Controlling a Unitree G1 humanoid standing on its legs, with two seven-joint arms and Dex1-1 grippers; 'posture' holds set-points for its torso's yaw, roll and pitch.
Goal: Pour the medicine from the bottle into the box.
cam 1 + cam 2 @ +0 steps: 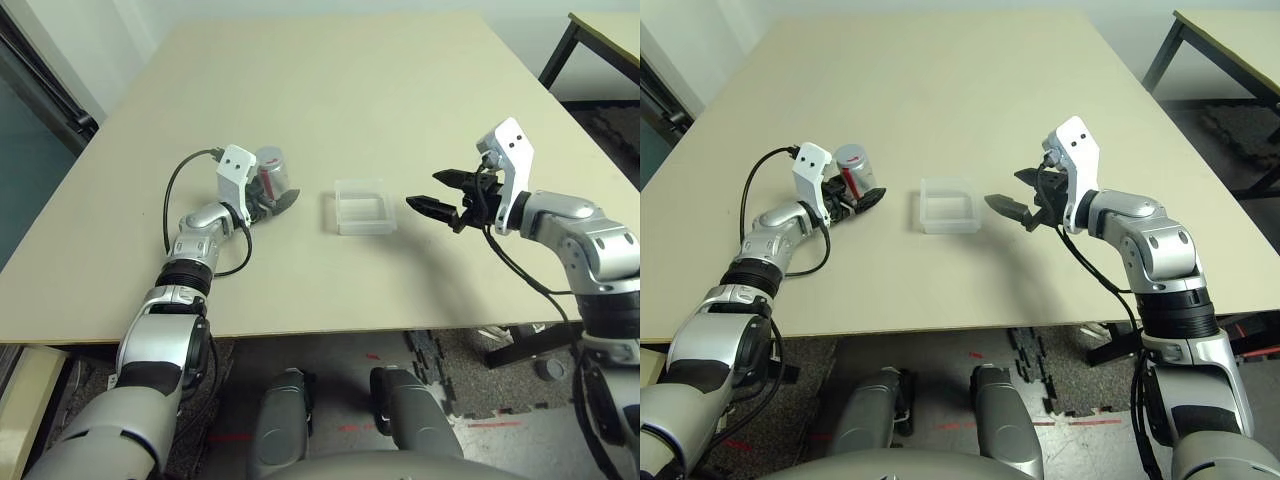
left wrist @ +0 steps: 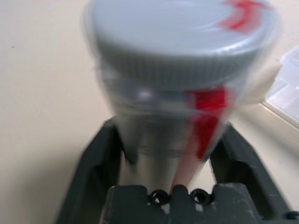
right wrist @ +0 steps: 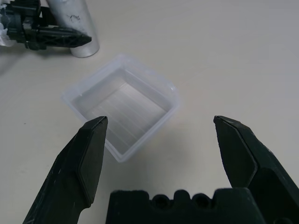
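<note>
The pouring is not begun, I judge: the work is at the grasping step. My left gripper [image 2: 170, 149] is closing around the bottle [image 1: 854, 165], which is to the left of the box [image 1: 950, 226], a little apart from it. The bottle looks upright, and it seems to stand on the table [image 1: 300, 80]. I see its ridged cap [image 2: 177, 60] on top and its red-and-white label [image 2: 210, 116] on the side. In the box I see no medicine; it is open at the top and sits flat.

My right gripper [image 3: 160, 119] is empty, with its fingers wide apart, near the box on its right side.

So the grip is still being made, and what is left is nearly everything: to lift the bottle, probably to take off the cap with my right gripper, to bring the mouth above the box and to tilt it. If I tilt too far beside the rim, the medicine may fall outside.

The table is pale and smooth, and bare beyond the box. Farther to the right of the box is another table [image 1: 1240, 40] with dark legs. Behind the box, past the table's far edge, there is a white wall [image 1: 890, 5].
</note>
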